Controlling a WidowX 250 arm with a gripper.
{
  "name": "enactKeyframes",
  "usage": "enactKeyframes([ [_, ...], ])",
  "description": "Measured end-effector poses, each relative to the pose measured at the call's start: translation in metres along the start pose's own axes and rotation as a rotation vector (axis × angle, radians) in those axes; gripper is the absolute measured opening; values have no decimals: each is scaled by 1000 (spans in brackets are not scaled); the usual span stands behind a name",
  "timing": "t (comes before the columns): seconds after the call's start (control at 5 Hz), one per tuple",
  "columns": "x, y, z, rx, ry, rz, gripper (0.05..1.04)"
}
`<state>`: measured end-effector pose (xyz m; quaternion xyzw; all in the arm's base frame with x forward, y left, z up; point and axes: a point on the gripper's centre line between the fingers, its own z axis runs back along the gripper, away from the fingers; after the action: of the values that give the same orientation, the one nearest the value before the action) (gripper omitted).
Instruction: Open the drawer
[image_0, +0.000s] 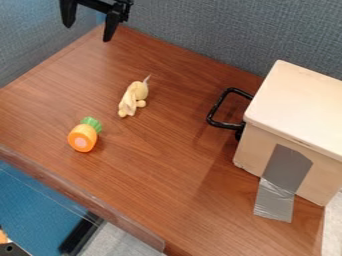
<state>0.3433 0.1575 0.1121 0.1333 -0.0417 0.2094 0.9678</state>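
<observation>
The big pale wooden box (302, 110) with a flat top sits on the shiny brown wooden table (167, 170). The drawer is in this box, on the side that looks toward the toys. That side is turned away, so I can't tell if the drawer is out a little or pushed all the way in. Its black, bent, loop-shaped handle (218, 105) sticks out from that same side of the box, over the table.

The black robot claw (88, 33) is well apart from the box, out past the handle and toward the far end of the table. It hangs with its two fingers pointing down. They are spread wide, with a big gap between them, and the claw has hold of nothing.

The small pale yellow soft toy (134, 98) lies on the table, out from the handle side of the box, with the handle between them. The chubby orange toy with a leafy green top (83, 137) is on that side too, even farther from the box. It has a round pink spot on it.

A strip of shiny gray tape (283, 172) is stuck to the near side of the box. It runs down and onto the table beside it. Behind the box is a blue-gray cloth wall (220, 37).
</observation>
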Motion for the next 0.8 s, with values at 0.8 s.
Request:
enactKeyframes([
  [0.8,-21,-157,-17,-169,-19,-231,1000],
])
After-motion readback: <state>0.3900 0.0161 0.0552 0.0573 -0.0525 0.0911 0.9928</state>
